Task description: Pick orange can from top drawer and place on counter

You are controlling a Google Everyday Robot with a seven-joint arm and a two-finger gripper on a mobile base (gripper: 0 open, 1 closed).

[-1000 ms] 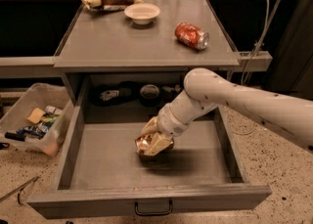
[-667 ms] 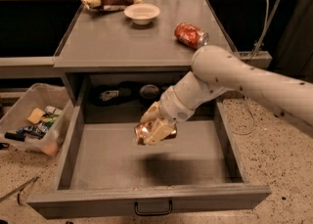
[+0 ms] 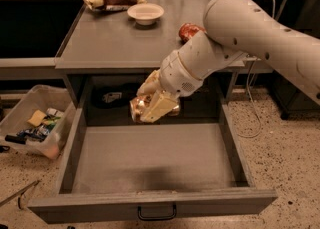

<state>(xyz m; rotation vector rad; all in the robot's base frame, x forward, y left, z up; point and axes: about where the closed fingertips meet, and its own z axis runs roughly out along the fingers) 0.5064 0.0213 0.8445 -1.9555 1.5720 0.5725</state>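
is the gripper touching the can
Touching. The camera view shows the gripper clamped on the can, holding it above the drawer floor.

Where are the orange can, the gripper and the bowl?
orange can [image 3: 136, 108]: camera view, exposed left side.
gripper [image 3: 150, 105]: camera view, between fingertips, above open drawer [image 3: 150, 158].
bowl [image 3: 131, 12]: camera view, left rim.

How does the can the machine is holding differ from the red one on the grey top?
The orange can hangs above the open top drawer, clamped in the tool; the red can lies on the counter, untouched. The orange can looks coppery and dented; the red can is deeper red and partly hidden behind the arm. Both are small drink cans.
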